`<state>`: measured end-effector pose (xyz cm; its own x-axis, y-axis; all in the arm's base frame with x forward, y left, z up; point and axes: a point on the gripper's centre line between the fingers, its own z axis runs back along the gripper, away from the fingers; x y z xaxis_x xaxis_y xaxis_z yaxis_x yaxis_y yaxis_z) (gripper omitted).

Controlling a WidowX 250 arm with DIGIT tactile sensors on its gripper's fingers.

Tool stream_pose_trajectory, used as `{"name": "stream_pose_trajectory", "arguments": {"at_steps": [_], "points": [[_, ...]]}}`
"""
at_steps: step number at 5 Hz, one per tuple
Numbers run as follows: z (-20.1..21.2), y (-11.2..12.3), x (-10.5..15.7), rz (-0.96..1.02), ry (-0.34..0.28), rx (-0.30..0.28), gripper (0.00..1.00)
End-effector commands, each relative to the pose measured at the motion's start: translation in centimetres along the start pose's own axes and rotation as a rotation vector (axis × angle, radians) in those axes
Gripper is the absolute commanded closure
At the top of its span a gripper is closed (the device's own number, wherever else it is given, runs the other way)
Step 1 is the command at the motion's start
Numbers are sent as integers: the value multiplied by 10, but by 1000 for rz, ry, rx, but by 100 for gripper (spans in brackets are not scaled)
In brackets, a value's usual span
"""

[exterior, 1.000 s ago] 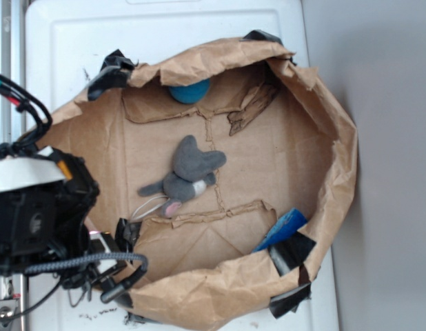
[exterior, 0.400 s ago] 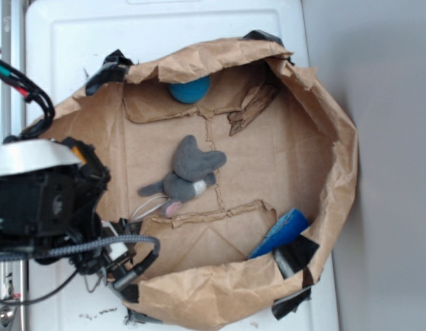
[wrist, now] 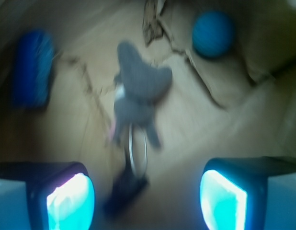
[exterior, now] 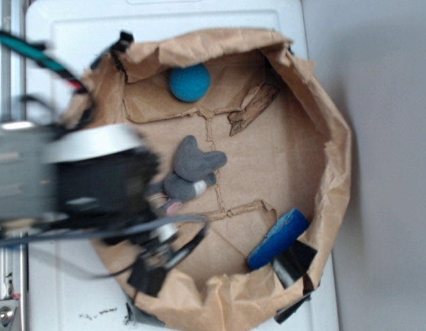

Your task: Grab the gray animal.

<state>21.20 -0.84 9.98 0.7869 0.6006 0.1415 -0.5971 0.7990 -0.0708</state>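
The gripper (wrist: 147,194), jaws spread, is swinging in over the paper bag (exterior: 337,158) toward the gray animal (exterior: 191,169) at its 12 o'clock.

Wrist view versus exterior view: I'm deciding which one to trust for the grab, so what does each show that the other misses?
Only the wrist view shows the gripper up close: its two glowing fingertip pads stand wide apart, open, with the gray animal ahead of them, untouched. Only the exterior view shows the whole paper bag rim, the white surface beneath it, and the blurred arm covering the toy's lower left. Both show the gray animal, the teal ball and the blue object on the brown paper.
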Motion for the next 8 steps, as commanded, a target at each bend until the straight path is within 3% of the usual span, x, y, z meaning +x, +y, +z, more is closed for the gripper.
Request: {"name": "stream_pose_trajectory", "arguments": {"at_steps": [1,2,3,4,7,8], "points": [[-33,-25,60,21,-127,14,0],[-29,-20,39,-23,-150,-46,0],[-35,-21,32,-55,-153,-43,0],[-36,-24,41,-53,-127,-39,0],[-69,-3,56,-61,-146,22,0],[-85,2,54,-89,-167,73,0]]}}
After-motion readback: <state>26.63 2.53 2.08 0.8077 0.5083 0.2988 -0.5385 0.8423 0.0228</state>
